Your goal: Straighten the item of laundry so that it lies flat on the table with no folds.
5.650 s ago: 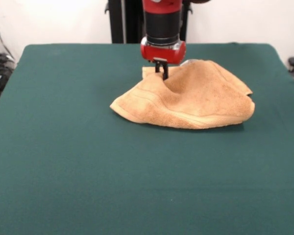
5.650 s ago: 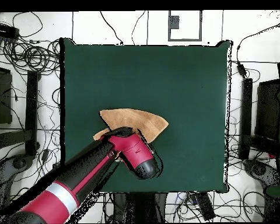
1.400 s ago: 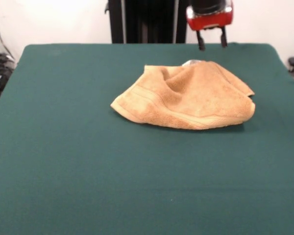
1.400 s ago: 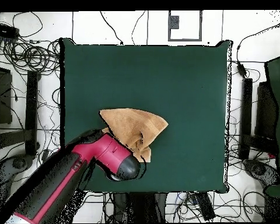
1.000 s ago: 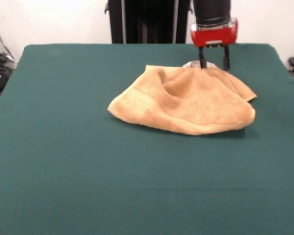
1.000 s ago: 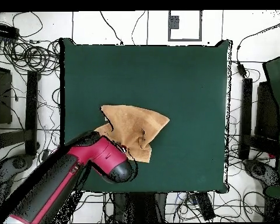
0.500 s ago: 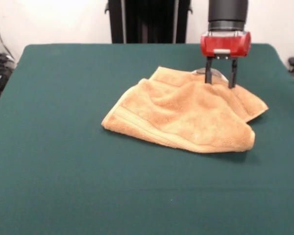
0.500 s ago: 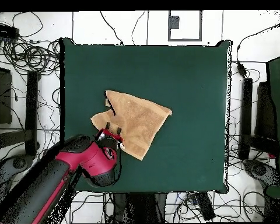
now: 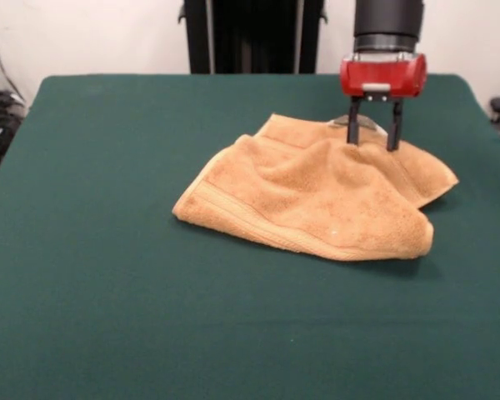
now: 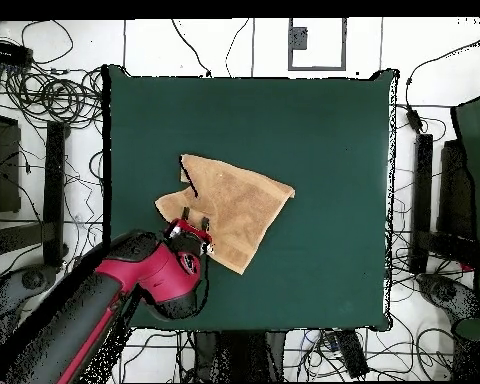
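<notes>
Worktop (image 9: 108, 275): dark green cloth top, far larger than anything on it. On it I see 1 item, the towel (image 9: 317, 196), orange-tan terry, sitting right of centre in the front view and toward the far side; in the overhead view it reads as a rough wedge, not a rectangle, so it is not flat. I count at least 1 fold: an upper layer doubled over a lower one, with a lower corner sticking out at the right and a rounded folded edge along the near side. The band stripe runs along the near-left edge. Claw (image 9: 372, 133): 2 fingers spread apart, tips down at the towel's far-right part, hovering a little above the cloth; nothing is pinched between them that I can see. Key relation: nearly all of the towel lies from the claw toward the left and near side in the front view, its long axis running left-near to right-far. My judgement: any unfolding pull should start from this far-right edge.
</notes>
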